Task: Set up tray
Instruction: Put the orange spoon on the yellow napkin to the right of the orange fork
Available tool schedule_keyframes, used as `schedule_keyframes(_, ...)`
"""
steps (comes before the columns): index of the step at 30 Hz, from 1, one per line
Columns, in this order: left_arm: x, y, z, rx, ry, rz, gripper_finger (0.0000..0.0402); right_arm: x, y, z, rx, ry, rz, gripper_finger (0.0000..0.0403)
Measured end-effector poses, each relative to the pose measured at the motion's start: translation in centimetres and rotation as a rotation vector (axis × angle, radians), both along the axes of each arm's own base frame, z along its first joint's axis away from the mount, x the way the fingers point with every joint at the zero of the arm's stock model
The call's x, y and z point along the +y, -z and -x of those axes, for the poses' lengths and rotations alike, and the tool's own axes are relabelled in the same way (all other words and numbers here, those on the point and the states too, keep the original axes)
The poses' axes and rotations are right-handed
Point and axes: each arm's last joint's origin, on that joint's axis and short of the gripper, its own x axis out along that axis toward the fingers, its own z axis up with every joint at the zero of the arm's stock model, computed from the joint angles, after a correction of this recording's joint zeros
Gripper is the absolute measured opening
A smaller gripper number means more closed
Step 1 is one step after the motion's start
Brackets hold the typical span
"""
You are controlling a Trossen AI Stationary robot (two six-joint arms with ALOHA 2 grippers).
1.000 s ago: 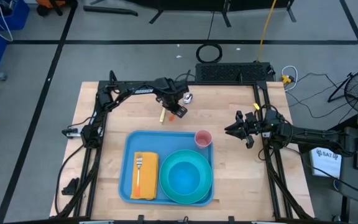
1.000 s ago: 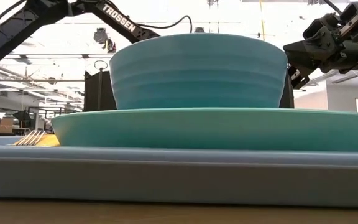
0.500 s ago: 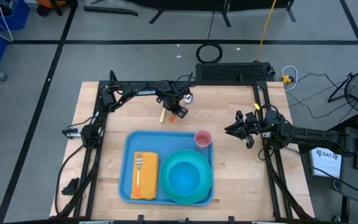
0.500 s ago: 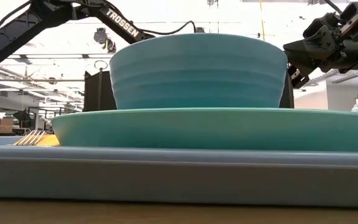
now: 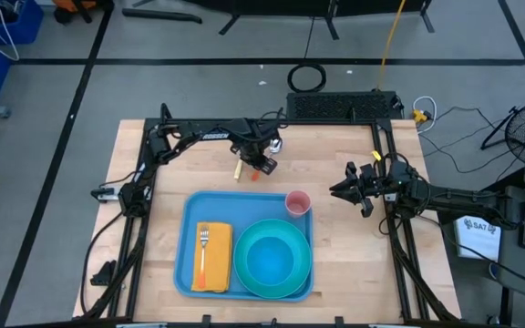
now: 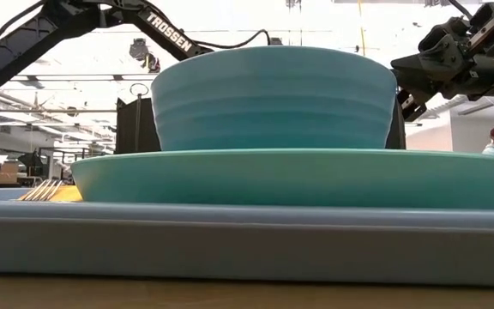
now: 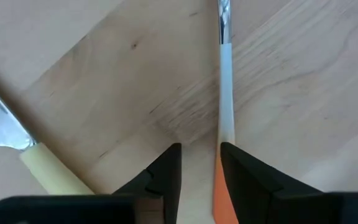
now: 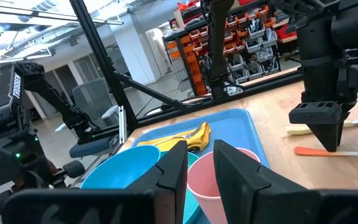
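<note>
The sky-blue tray lies on the near-middle of the wooden table, carrying a yellow napkin with a fork, a teal plate under a blue bowl, and a pink cup. The left gripper, its arm lettered "TROSSEN", hovers low over an orange-handled utensil, jaws slightly apart; a cream-handled knife lies beside. The right gripper waits right of the tray, jaws narrowly apart.

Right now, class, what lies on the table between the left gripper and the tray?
In the high view, two utensil handles lie on the wood between the left gripper and the tray. The orange-handled utensil and cream-handled utensil lie under and beside the gripper.
</note>
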Motion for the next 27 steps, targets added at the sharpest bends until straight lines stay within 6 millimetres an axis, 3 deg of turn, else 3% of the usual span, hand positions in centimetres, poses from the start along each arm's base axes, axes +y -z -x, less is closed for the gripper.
schedule_keyframes(27,1.1,-1.0,0.1,-0.119,0.01,0.063,0.012,0.0,0.0,0.0,0.004,0.0,0.002,0.0068)
